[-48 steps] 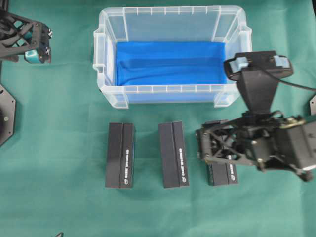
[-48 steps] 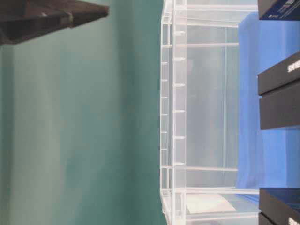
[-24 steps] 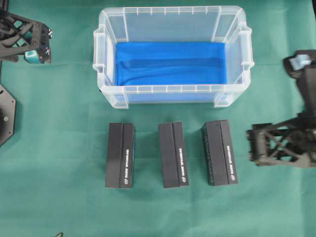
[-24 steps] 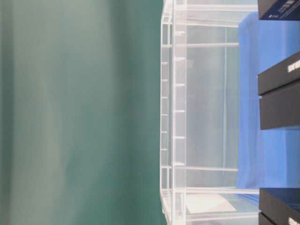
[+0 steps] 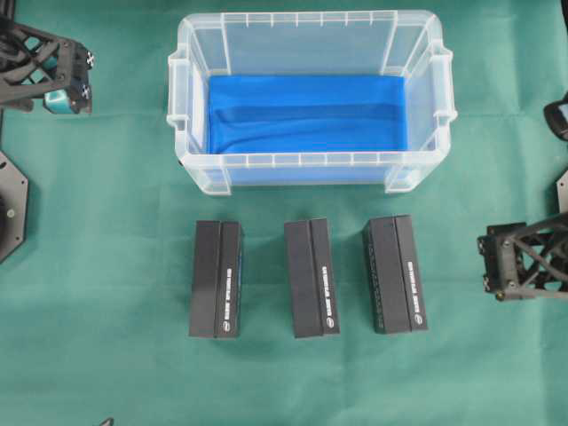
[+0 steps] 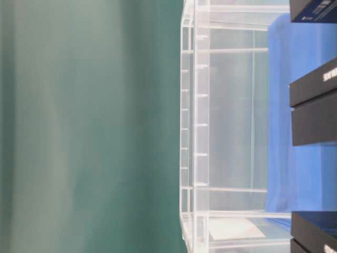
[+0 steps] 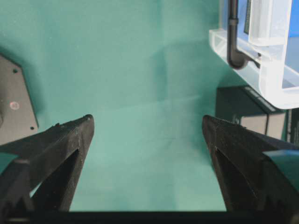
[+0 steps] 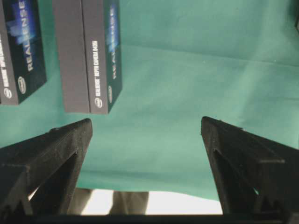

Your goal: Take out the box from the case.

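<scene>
The clear plastic case (image 5: 182,133) with a blue lining stands at the back middle of the green cloth and holds no box. Three black boxes lie in a row in front of it: left (image 5: 216,279), middle (image 5: 311,278) and right (image 5: 394,274). My right gripper (image 5: 486,264) is open and empty, to the right of the right box and apart from it. In its wrist view (image 8: 145,126) two boxes (image 8: 88,56) show at the upper left. My left gripper (image 5: 84,82) is open and empty at the far left (image 7: 147,123), away from the case (image 7: 275,88).
A black mount plate (image 5: 11,209) lies at the left edge. In the table-level view the case wall (image 6: 192,126) stands behind the box ends (image 6: 315,103). The cloth's front edge shows in the right wrist view (image 8: 154,189).
My right gripper has let go of the right box, left it in the row, and drawn back to the right edge. The left arm has not moved.
</scene>
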You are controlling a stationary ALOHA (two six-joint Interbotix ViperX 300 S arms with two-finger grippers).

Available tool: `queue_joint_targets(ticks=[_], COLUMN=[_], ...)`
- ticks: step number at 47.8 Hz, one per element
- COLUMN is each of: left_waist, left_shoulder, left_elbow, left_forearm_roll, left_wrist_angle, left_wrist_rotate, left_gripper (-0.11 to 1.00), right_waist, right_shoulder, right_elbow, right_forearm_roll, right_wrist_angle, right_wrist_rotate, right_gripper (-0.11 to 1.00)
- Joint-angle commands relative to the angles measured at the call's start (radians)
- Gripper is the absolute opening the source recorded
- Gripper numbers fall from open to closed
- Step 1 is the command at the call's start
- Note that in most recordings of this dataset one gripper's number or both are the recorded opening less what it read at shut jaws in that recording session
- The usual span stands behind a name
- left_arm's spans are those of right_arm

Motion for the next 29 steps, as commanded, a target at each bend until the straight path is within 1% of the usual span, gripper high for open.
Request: queue_joint_targets(ticks=[1,5,10,19,29], left_waist=[-0.006,-0.009,-0.012,-0.012,-0.012], left_shoulder=[-0.009,-0.009,-0.009,-0.009,-0.008], left_elbow=[-0.011,-0.011,-0.014,-0.014,-0.014], left_forearm_roll=[-0.002,-0.002,-0.002,-0.002,-0.002], left_wrist_angle=[-0.003,-0.003,-0.003,-0.003,-0.003], left_wrist_rotate=[0.0,0.0,-0.002,-0.003,-0.005], left_gripper=[0.97,0.97,0.97,0.97,0.97], right_waist=[-0.031,-0.063,-0.118,-0.239,-0.367], right_shoulder=[-0.02,-0.031,-0.055,-0.098,-0.123], right_elbow=[-0.002,0.011,0.029,0.071,0.109], right_forearm_roll=[-0.003,-0.003,-0.005,-0.003,0.0], right_wrist_angle=[-0.003,-0.005,-0.005,-0.017,-0.069], right_wrist_rotate=[-0.015,-0.052,-0.115,-0.233,-0.357], right_gripper=[0.93,0.93,0.93,0.93,0.93])
